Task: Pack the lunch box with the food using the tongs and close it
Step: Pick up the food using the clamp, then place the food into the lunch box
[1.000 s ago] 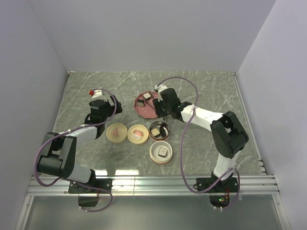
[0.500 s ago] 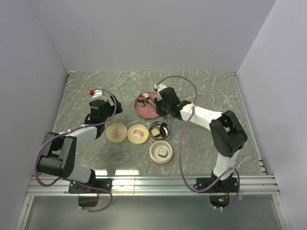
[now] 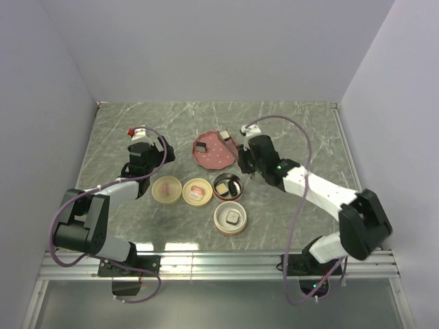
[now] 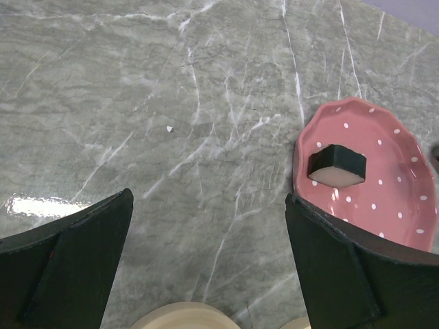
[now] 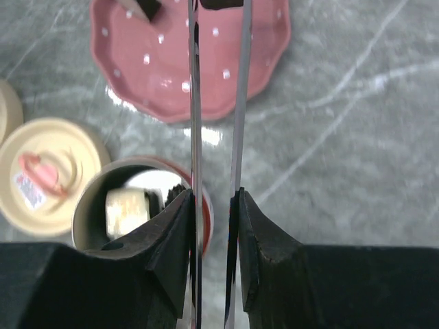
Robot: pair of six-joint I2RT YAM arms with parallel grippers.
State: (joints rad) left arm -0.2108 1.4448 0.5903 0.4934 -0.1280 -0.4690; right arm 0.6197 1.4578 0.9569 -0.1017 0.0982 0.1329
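Tongs pinch a dark food block (mostly cropped) over the pink plate.

Loads of open marble between the left gripper, jaws spread wide, and the pink plate, so that side's an easy way in. The plate's near side is packed though: cream lid with a pink piece on it, pink-knob lid, dark box, cream box. On the right, the right gripper and its clamped tongs reach over the rim, blocking that side
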